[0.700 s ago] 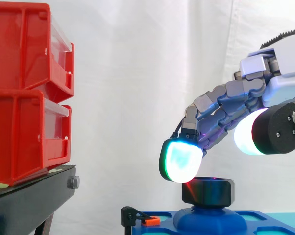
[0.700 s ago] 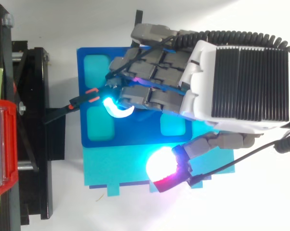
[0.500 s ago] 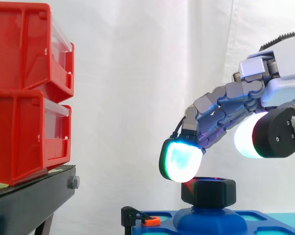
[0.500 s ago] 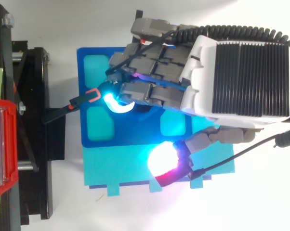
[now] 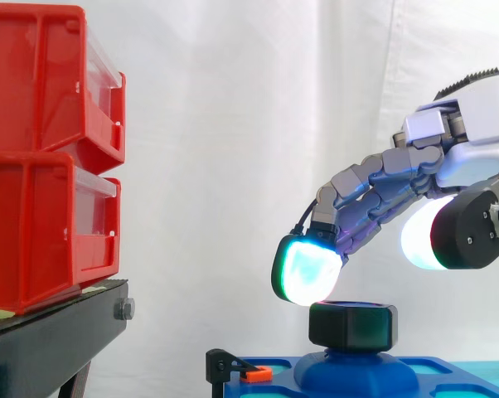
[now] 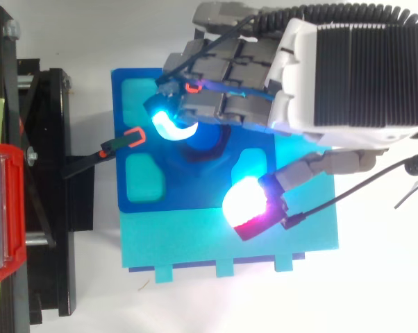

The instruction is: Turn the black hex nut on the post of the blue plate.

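Note:
The black hex nut [image 5: 352, 325] sits on the rounded blue post [image 5: 355, 371] that rises from the blue plate [image 6: 145, 206]. My hand [image 6: 358, 69] reaches in from the right above it, open, with the fingers [image 5: 374, 192] stretched and gently bent. A cyan-glowing fingertip [image 5: 307, 269] rests at or just over the nut's upper left edge. The thumb's white-glowing pad [image 5: 432, 234] hangs apart to the right, higher than the nut. In the top view the nut shows mostly uncovered just below the fingers [image 6: 219, 87], and the thumb pad [image 6: 247, 206] lies over the plate's near right part.
Stacked red bins [image 5: 46, 157] stand on a black stand [image 5: 55, 340] at the left. A black clamp with an orange tip [image 6: 129, 137] grips the plate's left edge. The plate lies on a teal base [image 6: 195, 243] and has several teal recesses [image 6: 144, 177].
The hand has swung toward the top edge of the top view, its thumb following over the plate. In the side view the nut's facets show differently than before.

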{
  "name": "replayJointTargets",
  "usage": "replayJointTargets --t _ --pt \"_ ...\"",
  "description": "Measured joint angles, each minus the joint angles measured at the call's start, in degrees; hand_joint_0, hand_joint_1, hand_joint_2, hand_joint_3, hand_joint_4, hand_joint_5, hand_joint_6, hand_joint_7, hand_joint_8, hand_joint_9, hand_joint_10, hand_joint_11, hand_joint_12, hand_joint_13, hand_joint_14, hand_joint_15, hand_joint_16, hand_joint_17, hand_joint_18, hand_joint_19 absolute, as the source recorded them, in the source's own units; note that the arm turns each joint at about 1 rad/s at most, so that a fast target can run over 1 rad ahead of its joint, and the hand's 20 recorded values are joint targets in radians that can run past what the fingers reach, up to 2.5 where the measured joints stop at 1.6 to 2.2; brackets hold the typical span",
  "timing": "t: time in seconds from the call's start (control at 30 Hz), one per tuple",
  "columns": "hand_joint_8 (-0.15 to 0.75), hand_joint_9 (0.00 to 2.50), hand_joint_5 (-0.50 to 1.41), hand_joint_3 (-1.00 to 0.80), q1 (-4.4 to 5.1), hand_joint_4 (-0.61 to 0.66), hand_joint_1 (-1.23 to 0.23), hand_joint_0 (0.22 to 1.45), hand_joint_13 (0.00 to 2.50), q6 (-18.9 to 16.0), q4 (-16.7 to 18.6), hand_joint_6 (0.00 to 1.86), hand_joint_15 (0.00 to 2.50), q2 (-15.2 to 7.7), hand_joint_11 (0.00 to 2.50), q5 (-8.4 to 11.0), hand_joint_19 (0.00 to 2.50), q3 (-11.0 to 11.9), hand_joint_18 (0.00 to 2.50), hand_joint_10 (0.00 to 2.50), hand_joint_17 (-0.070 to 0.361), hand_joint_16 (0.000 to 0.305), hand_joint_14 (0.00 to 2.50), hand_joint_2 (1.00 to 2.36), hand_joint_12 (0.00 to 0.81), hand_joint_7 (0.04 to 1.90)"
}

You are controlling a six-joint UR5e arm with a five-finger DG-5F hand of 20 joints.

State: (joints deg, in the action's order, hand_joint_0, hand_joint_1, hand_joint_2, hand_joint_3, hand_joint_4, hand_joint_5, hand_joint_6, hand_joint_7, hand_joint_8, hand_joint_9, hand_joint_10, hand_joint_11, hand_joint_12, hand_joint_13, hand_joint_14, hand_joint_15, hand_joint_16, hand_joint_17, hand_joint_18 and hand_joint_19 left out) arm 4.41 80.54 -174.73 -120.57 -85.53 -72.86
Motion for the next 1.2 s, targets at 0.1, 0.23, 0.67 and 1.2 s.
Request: replayJointTargets --t 0.1,0.23,0.67,1.2 --pt "0.277 0.45 -0.17 -0.49 -1.12 0.24 -0.43 0.50 0.50 0.0 -0.1 0.50 0.09 0.0 0.00 -1.65 0.20 0.0 0.40 0.00 0.127 0.057 0.00 1.00 0.353 0.83" --pt "0.276 0.46 -0.17 -0.49 -2.28 0.24 -0.43 0.50 0.50 0.0 0.1 0.50 0.09 0.0 0.00 -3.58 0.21 0.0 0.41 0.00 0.127 0.057 0.00 1.00 0.353 0.83" --pt "0.274 0.50 -0.17 -0.49 -2.91 0.25 -0.43 0.50 0.51 -0.1 0.7 0.50 0.10 0.0 0.00 -5.49 0.21 0.0 0.41 0.00 0.128 0.057 0.00 1.00 0.351 0.83" --pt "0.279 0.52 -0.16 -0.49 1.57 0.25 -0.44 0.50 0.50 0.4 1.8 0.50 0.09 0.0 0.00 -2.82 0.21 2.6 0.41 0.00 0.128 0.057 0.00 1.00 0.354 0.83"
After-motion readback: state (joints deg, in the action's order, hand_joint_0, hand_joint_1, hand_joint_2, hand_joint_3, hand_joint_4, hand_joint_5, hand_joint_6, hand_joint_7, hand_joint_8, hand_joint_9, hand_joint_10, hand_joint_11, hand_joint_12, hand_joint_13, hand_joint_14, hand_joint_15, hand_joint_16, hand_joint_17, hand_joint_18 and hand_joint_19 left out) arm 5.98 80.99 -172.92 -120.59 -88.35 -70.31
